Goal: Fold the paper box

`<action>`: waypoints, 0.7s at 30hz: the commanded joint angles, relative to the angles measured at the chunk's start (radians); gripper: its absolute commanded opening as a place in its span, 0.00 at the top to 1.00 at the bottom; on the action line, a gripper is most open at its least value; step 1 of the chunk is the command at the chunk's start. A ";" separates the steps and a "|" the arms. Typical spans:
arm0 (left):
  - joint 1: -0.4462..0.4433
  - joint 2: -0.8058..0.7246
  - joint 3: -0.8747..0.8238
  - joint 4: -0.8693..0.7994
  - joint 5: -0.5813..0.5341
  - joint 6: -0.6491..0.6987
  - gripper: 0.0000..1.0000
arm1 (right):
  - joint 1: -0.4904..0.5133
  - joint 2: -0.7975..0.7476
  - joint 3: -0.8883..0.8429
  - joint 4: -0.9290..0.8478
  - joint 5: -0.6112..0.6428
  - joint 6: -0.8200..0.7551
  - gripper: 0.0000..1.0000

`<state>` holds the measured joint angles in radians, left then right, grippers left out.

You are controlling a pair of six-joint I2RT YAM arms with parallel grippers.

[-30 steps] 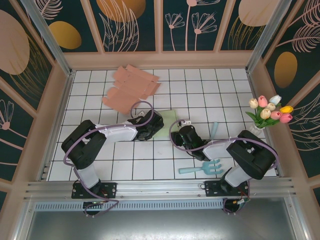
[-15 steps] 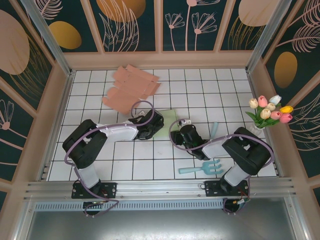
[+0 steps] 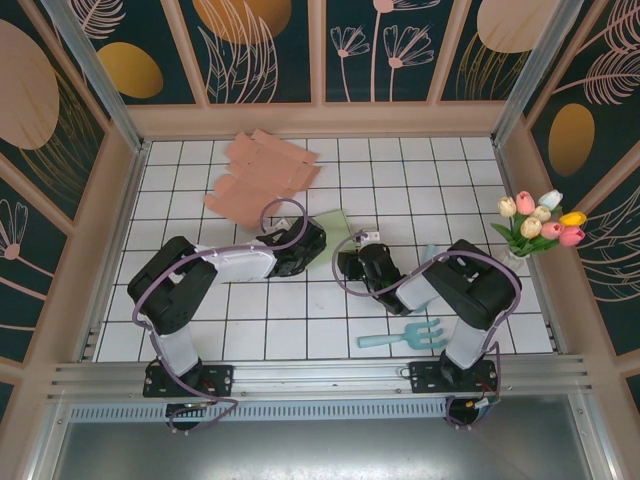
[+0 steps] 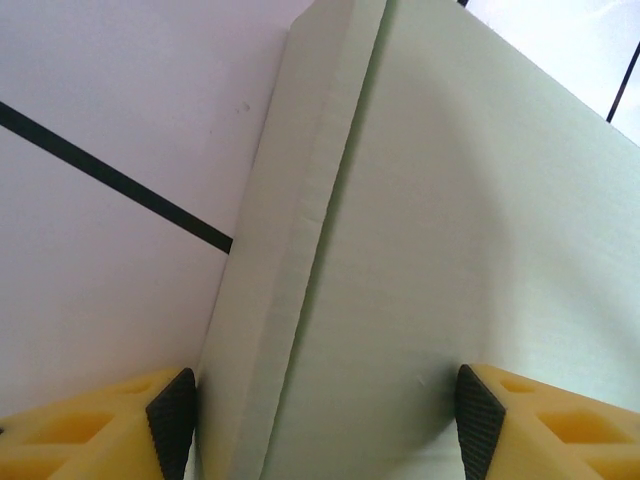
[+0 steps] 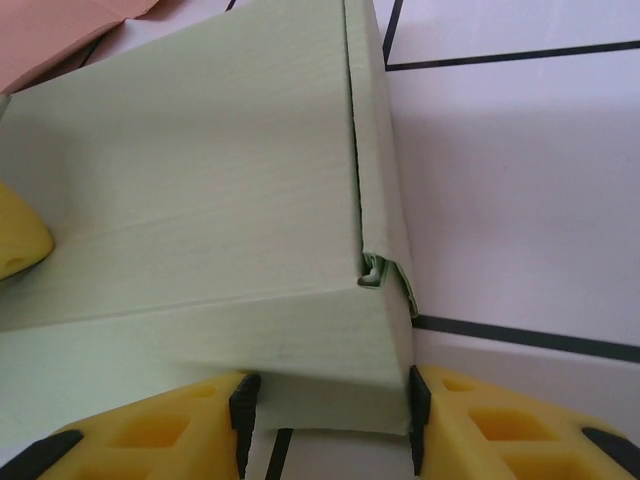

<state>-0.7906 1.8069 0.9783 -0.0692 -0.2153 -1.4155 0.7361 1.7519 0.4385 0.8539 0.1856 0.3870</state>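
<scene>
The pale green paper box (image 3: 335, 230) sits mid-table between both grippers, partly raised into shape. My left gripper (image 3: 306, 246) is at its near-left side. In the left wrist view the box (image 4: 400, 250) spans the jaws, with a black pad (image 4: 173, 420) against its folded edge and the other pad against the panel. My right gripper (image 3: 351, 262) is at the near-right end. There the box (image 5: 200, 200) shows a top panel and a front flap, and the open pads stand at the flap's right corner. A yellow finger of the left gripper (image 5: 20, 240) touches the box's far side.
A stack of flat pink cardboard blanks (image 3: 262, 175) lies at the back left. A teal hand fork (image 3: 405, 337) and a teal trowel (image 3: 428, 258) lie to the right. A vase of tulips (image 3: 540, 225) stands at the right wall. Panelled walls enclose the table.
The right arm has swung left and its gripper has pushed slightly farther in. The green box has turned slightly on the table. The left gripper has barely moved.
</scene>
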 commanded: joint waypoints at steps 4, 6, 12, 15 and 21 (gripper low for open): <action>-0.015 0.068 -0.032 -0.140 0.090 0.048 0.31 | 0.003 -0.053 0.020 -0.101 -0.089 0.039 0.52; -0.011 0.070 -0.032 -0.139 0.090 0.048 0.32 | 0.003 -0.101 0.027 -0.153 -0.093 0.035 0.52; -0.004 0.086 -0.026 -0.145 0.076 0.042 0.33 | 0.003 -0.241 0.021 -0.261 -0.088 0.055 0.52; -0.001 0.093 -0.021 -0.150 0.074 0.040 0.33 | 0.003 -0.302 0.014 -0.308 -0.070 0.068 0.53; 0.003 0.088 -0.023 -0.152 0.070 0.040 0.33 | 0.002 -0.327 0.041 -0.385 -0.048 0.067 0.55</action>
<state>-0.7872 1.8179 0.9916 -0.0711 -0.2153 -1.4036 0.7338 1.4330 0.4461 0.5091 0.1387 0.4366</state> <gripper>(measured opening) 0.672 0.450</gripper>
